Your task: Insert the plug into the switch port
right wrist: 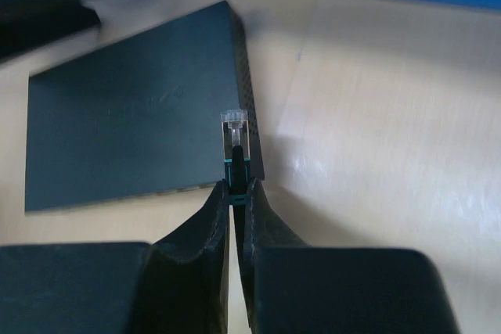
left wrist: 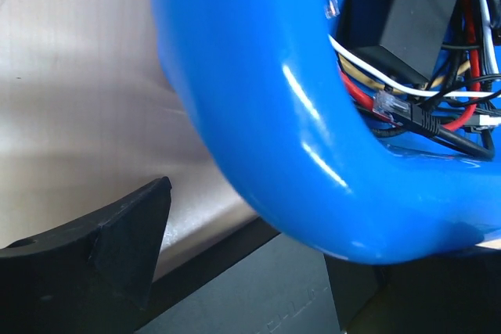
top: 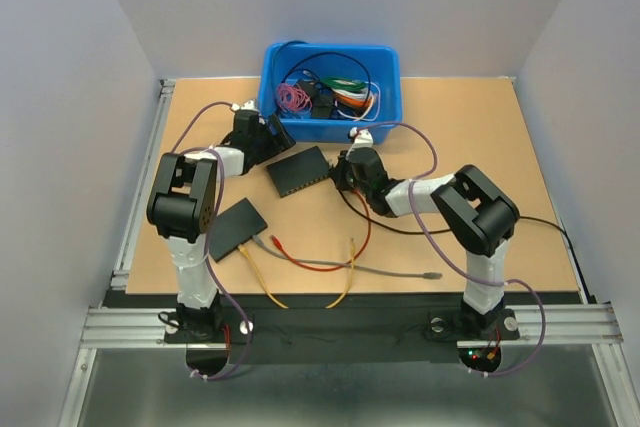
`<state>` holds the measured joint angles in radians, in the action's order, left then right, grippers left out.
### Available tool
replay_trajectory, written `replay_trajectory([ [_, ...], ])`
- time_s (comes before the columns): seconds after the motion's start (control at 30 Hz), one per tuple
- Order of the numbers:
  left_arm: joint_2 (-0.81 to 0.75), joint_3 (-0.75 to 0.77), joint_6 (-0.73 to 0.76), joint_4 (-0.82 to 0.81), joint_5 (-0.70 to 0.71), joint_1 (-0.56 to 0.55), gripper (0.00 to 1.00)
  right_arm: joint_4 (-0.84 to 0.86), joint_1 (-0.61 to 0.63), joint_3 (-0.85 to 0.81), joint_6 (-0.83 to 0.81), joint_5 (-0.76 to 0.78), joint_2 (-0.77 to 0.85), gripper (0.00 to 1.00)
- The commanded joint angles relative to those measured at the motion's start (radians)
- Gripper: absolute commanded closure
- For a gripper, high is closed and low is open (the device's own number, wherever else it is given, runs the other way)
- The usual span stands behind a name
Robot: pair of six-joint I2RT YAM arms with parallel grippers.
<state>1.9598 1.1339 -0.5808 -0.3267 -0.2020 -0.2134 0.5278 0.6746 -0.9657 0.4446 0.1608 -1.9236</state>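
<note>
A black switch [top: 298, 171] lies flat in the middle of the table. My right gripper [top: 343, 169] is at its right end, shut on a clear plug [right wrist: 236, 132] with a black boot. In the right wrist view the plug points at the switch's [right wrist: 133, 115] near right corner, at its side wall; I cannot tell whether it touches. My left gripper [top: 268, 139] is low over the switch's back left end, beside the blue bin [top: 330, 87]. Its jaws stand apart over the switch [left wrist: 274, 287]. Both fingers show, with the switch's edge between them.
The blue bin [left wrist: 258, 115] holds several tangled cables and small black boxes. A second flat black device [top: 237, 227] lies front left. Yellow [top: 262, 277], red [top: 320, 259] and grey [top: 390, 271] cables trail across the front of the table.
</note>
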Motion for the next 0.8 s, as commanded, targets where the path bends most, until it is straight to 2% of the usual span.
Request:
replay_trajectory([
  [0.0,0.002,-0.005,-0.001,-0.032,-0.022,0.011,0.16,-0.072,-0.013,-0.088,-0.04,0.083,-0.075,1.0],
  [0.4,-0.047,-0.131,-0.002,-0.071,-0.053,0.005,0.18,-0.097,-0.035,-0.116,-0.053,0.152,-0.094,0.99],
  [0.77,-0.084,-0.175,-0.013,-0.075,-0.059,-0.033,0.22,-0.081,-0.04,-0.202,-0.08,0.0,-0.198,1.0],
])
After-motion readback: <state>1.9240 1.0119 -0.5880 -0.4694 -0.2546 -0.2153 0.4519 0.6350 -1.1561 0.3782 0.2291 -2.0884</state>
